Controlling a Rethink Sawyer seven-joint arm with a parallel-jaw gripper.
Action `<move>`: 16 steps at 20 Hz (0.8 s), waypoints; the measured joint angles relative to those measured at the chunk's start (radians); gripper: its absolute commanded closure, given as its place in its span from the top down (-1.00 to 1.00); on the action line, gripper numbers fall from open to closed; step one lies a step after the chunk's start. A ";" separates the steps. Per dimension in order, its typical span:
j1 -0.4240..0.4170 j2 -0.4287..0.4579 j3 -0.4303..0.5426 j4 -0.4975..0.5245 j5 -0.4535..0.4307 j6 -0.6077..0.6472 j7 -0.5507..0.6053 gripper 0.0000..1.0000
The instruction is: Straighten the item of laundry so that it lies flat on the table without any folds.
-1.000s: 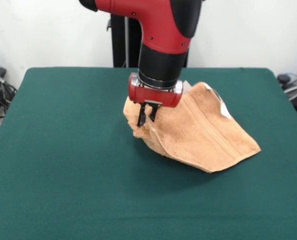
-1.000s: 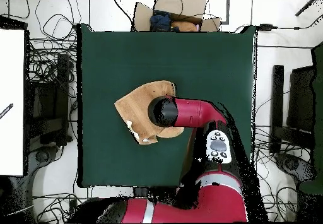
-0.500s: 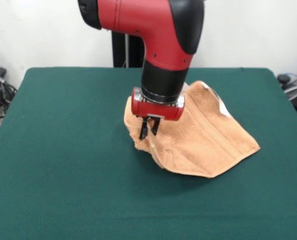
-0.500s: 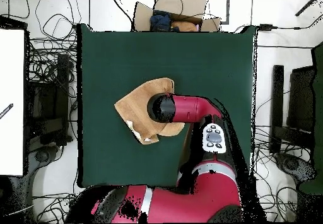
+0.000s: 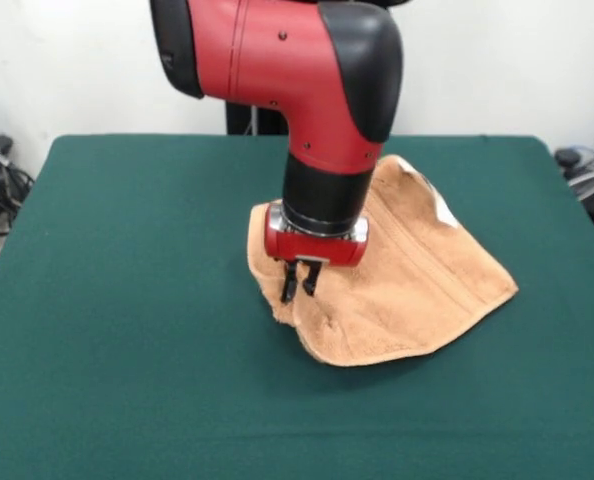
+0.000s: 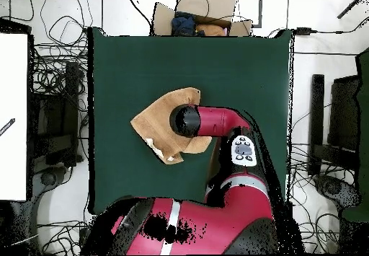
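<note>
Gripper (image 5: 299,283) low over the towel (image 5: 407,280), its two dark fingers close together and, as far as I can judge from the front view, pinching a raised ridge of terry at the towel's edge; I read it as clamped on cloth, though the contact itself is small and partly shadowed. Over the last second the wrist has come toward the camera side of the table (image 5: 127,350) and dropped a little, and the pinched edge came with it: the heap under the fingers is lower than it was and the near hem has spread into a broader, rounder curve. I take that as a drag that is opening the fold, not just shifting the bundle. Towel sits a bit past table centre in the front view, its far corner with the white tag (image 5: 441,209) still raised, the woven band running diagonally, wrinkles bunched just beside the gripper. From overhead the arm (image 6: 216,120) covers the middle of the cloth (image 6: 153,123), so I cannot see how much is still doubled under it. My judgement: partway along; more pulling outward needed before letting go.
</note>
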 measured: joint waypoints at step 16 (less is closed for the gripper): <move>-0.012 0.015 0.031 -0.074 -0.001 0.032 0.000 -1.00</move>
